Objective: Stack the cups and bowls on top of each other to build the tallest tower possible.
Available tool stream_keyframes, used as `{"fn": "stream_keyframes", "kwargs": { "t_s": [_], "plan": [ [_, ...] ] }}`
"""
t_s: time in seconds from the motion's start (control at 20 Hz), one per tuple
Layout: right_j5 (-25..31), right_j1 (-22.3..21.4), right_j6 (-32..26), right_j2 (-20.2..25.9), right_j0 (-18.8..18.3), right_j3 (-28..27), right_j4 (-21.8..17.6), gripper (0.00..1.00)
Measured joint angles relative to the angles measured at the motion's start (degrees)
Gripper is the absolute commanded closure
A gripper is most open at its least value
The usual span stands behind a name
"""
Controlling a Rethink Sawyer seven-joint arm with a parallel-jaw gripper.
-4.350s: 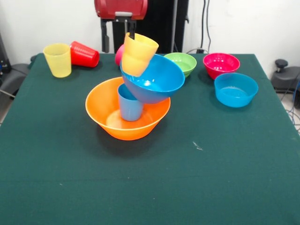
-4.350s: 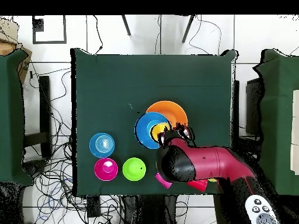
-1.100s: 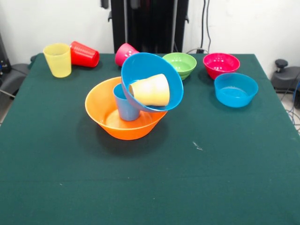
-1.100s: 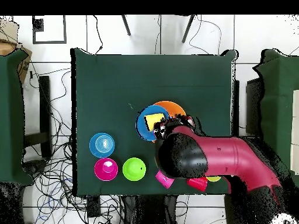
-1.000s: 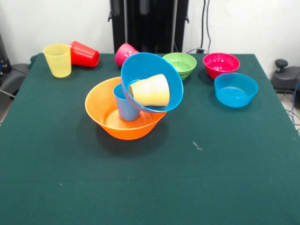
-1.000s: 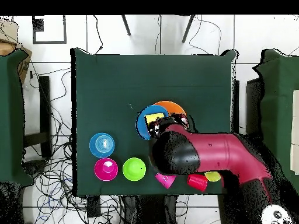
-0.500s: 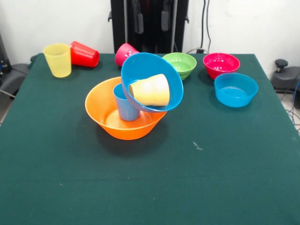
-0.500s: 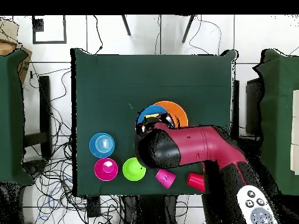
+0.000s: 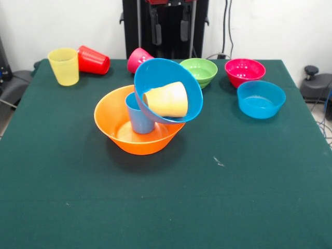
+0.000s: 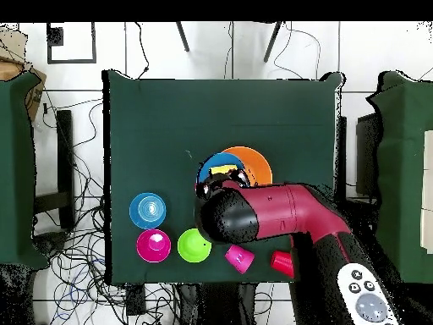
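You see green counter (image 9: pixel 218 197), white wall (image 9: pixel 270 26), cables on floor. Tool (image 9: pixel 169 28) empty, fingers apart, lower than half second ago. Tower unchanged: orange bowl (image 9: pixel 116 132), blue cup (image 9: pixel 137 120), tilted blue bowl (image 9: pixel 155 78), toppled cup (image 9: pixel 167 99) inside.

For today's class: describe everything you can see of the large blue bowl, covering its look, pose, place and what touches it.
The large blue bowl is round, glossy plastic, bright blue inside and out. It is steeply tilted, its opening facing the camera. It sits on the light blue cup, which stands in the large orange bowl, and its lower edge seems to rest at that bowl's rim. The yellow cup lies on its side inside it. Nothing grips it.
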Motion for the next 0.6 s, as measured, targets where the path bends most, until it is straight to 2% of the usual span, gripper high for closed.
{"fn": "stream_keyframes", "kwargs": {
  "t_s": [0.3,0.6],
  "plan": [
    [0.0,0.6,0.0,-2.7,1.8,-0.1,-0.7,0.00],
    [0.0,1.0,0.0,-7.2,5.0,-1.2,-3.7,0.00]
  ]
}}
